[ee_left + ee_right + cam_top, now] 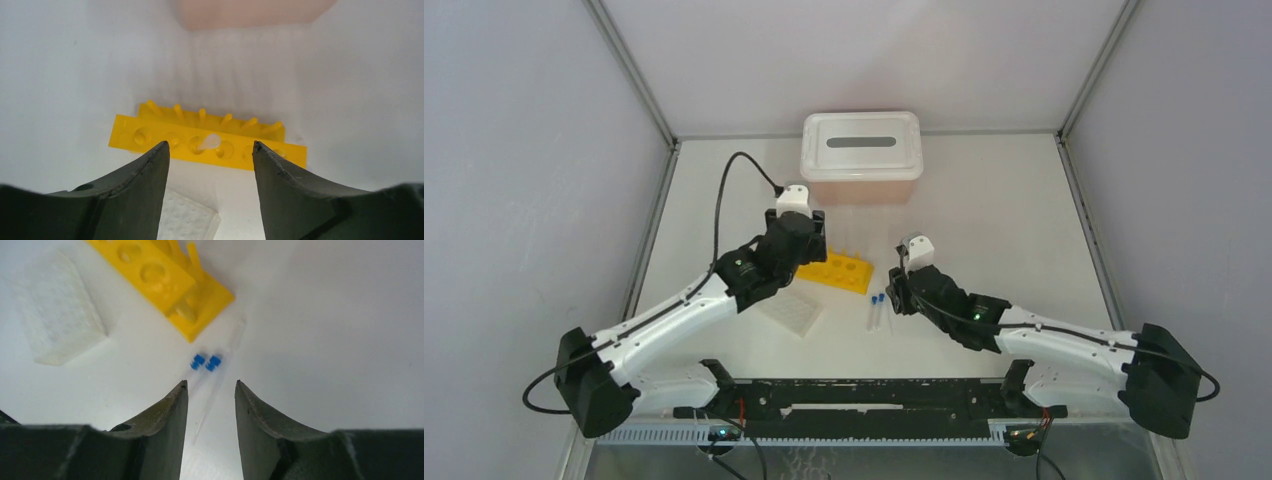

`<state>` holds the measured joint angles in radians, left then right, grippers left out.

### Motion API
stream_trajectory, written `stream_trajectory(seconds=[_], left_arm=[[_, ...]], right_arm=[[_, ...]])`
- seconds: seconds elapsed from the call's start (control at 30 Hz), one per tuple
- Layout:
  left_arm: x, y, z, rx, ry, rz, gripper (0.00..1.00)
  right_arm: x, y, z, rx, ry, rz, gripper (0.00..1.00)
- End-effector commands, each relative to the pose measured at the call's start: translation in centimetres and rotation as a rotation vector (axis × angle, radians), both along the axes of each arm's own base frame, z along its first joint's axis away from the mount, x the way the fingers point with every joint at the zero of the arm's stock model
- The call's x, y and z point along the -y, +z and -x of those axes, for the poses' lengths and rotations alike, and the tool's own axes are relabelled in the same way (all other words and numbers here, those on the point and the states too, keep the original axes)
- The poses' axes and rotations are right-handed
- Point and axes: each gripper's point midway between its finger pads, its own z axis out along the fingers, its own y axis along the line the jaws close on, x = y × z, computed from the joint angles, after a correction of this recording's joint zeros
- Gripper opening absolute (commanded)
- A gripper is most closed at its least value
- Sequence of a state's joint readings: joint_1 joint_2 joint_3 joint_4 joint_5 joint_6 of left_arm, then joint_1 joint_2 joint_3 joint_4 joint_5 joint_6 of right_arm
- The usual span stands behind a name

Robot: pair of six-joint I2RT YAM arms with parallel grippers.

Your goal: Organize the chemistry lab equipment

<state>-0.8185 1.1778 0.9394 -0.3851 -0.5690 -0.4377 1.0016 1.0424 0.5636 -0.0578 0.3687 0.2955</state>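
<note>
Right wrist, right pincer [211, 384] released, blue-capped vials [199, 361] just ahead of its tips

Yellow tube rack [836, 270]: flat on the table with its row of holes facing up and pegs along the far side. It lies crosswise just ahead of the left claw [210, 145], spanning the gap between the spread fingers.
Small round clear glassware [212, 141]: on the rack's top face, mid-row, in line with the left claw's gap. Whether it is seated in a hole cannot be told.
Clear gridded well plate [790, 312]: flat, on the near side of the rack, under the left claw.
Small blue-capped vials [206, 362]: two, lying side by side just ahead of the right claw [210, 384], caps toward the rack's end.
Thin clear tube [220, 375]: lying flat just beside the vials, running into the right claw's open gap.
</note>
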Motion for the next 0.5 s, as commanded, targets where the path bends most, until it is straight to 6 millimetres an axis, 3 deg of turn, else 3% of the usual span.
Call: stream_trajectory(seconds=[0.0,0.23,0.47], left_arm=[[0.8,6.3,0.4,0.107,-0.015,0.169,0.67],[0.7,8.9,2.1,0.141,-0.058,0.283,0.69],[0.7,10.1,2.9,0.158,-0.081,0.330,0.70]], right_arm=[[0.7,-3.0,1.2,-0.120,-0.094,0.066,0.47],[0.2,-6.1,2.1,-0.200,-0.104,0.130,0.47],[-0.7,-7.9,2.1,-0.237,-0.096,0.147,0.47]])
